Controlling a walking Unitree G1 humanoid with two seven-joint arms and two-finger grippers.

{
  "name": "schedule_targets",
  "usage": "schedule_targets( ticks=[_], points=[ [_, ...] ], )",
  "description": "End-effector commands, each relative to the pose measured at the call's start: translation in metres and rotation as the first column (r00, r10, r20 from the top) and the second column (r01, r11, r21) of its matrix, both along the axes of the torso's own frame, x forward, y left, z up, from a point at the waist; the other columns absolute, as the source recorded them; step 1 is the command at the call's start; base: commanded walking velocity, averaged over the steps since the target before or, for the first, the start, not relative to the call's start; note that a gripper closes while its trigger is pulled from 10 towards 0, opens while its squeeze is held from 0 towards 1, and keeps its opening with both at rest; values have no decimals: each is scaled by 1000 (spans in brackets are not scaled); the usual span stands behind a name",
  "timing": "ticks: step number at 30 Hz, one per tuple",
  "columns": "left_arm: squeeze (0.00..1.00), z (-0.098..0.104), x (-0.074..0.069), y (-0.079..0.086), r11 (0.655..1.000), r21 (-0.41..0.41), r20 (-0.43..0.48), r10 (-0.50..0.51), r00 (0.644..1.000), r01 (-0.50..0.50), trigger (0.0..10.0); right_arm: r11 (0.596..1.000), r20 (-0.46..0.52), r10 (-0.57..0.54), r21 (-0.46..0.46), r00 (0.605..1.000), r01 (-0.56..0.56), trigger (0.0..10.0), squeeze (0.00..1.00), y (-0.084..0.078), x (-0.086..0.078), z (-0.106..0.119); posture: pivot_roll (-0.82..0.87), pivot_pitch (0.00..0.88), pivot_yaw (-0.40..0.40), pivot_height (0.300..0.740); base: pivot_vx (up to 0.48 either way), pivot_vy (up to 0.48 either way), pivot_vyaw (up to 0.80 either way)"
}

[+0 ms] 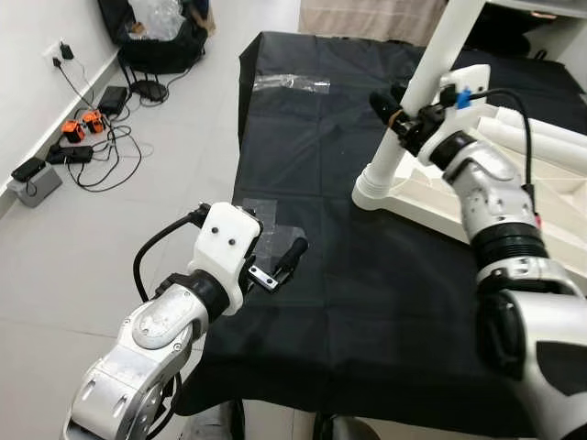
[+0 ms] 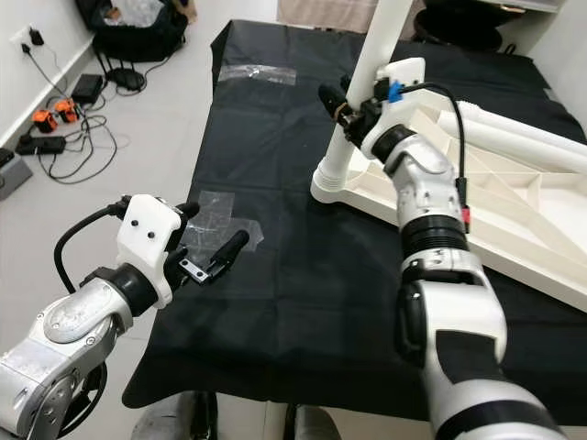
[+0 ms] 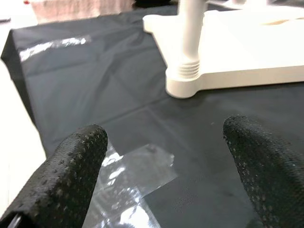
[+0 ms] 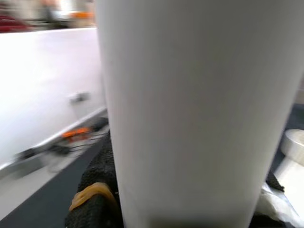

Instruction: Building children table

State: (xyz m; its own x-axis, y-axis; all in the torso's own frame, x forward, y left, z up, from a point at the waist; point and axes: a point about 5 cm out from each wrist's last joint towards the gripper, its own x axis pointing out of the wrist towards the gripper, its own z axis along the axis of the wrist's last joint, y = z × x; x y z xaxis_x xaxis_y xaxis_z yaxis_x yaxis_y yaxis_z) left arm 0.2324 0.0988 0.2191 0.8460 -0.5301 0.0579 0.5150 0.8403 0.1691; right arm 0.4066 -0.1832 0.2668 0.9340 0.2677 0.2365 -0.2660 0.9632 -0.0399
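table legs point(image 1: 417, 96): 3 (one upright) | tabletop point(image 2: 514, 215): 1 | grippers point(image 1: 284, 263): 2

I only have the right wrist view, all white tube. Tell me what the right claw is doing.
Observer: The right claw is closed around the upright white table leg, partway up it.
Operator: Report where the leg's foot sits.
Observer: It stands in the corner socket of the upturned white tabletop, which lies on a black cloth.
Operator: Give me the left claw.
Observer: The left claw is open and holds nothing, over strips of clear tape near the cloth's left edge.
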Motion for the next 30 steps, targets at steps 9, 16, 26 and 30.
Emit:
schedule_targets(
  ticks=[9,16,26,30],
  points=[
    [0,-2,-2,-8,1000,-4,-5,-21,1000,21,10000,839,-113,-538,32,836,544,0,0,8,-1,-18,97,193,-59,740,0,0,0],
    [0,-2,-4,-10,1000,-11,-6,-22,1000,22,10000,744,-132,-644,117,753,657,0,0,28,-3,-5,97,200,-66,740,0,0,0],
    [0,-4,-5,-11,1000,-13,-14,-20,1000,20,10000,814,-120,-551,141,826,564,10000,0,67,-4,-1,95,202,-67,740,0,0,0],
    [0,-4,-5,-11,1000,-14,-16,-20,1000,20,10000,827,-87,-537,140,839,544,10000,1000,70,-6,1,92,202,-66,740,0,0,0]
  ],
)
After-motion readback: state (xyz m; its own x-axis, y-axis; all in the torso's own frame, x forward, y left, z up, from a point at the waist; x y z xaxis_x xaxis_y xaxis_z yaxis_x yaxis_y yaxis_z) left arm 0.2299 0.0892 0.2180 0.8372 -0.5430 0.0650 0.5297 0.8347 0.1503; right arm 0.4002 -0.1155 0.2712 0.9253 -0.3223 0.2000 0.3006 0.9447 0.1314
